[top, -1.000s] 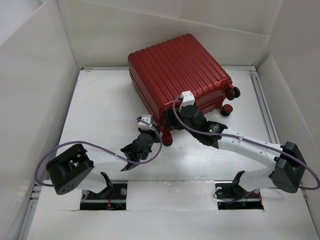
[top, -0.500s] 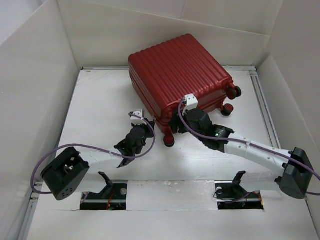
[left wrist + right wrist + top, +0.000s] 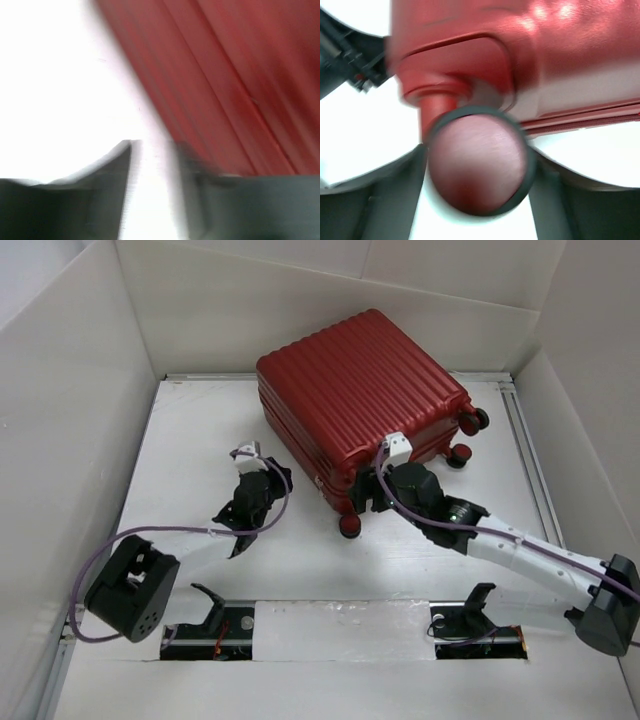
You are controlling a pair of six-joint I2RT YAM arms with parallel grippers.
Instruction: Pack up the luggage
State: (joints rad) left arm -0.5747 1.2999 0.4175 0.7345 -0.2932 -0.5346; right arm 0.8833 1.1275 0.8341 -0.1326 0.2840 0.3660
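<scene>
My left gripper hung over the left half of the white table, just beside the left flank of the luggage and not touching it. Its fingers were parted by a narrow gap with only bare tabletop between them, pinching nothing.

The large dark-red hard-shell suitcase with ribbed sides lay flat towards the table's far edge, right of centre and turned at an angle, one corner pointing at the near edge. It was shut, so its inside was hidden. Two small black wheels stuck out at its right end, close to the table's right edge.

At the near corner of the luggage, my right gripper had its fingers on either side of a small black-rimmed wheel. The wrist view was blurred, but the fingers stood wide apart, not pinching it.

White panel walls boxed in the table on the left, far and right sides, and a pale metal rail ran along its right edge.
</scene>
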